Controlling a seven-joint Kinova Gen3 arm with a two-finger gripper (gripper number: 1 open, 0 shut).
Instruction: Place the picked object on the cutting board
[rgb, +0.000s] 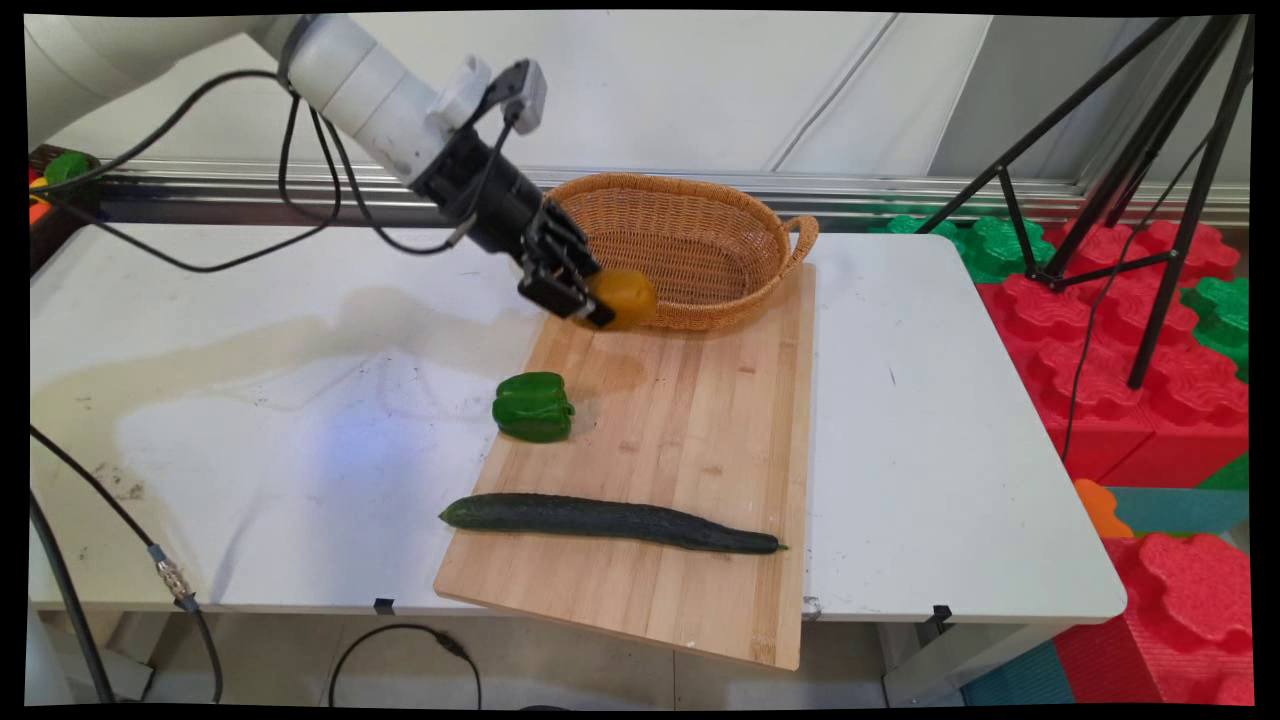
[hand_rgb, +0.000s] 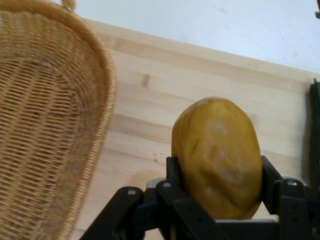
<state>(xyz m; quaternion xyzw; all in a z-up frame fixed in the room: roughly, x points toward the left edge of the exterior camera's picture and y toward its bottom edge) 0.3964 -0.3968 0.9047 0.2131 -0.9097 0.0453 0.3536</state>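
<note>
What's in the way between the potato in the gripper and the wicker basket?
Nothing visible. The gripper holds the potato above the cutting board, right beside the wicker basket; only the basket's own near rim lies between them.

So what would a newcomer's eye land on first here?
Probably the yellow potato clamped in the gripper, held above the cutting board right at the wicker basket's near rim. Next, the green pepper at the board's left edge and the long cucumber lying across its near end.
</note>
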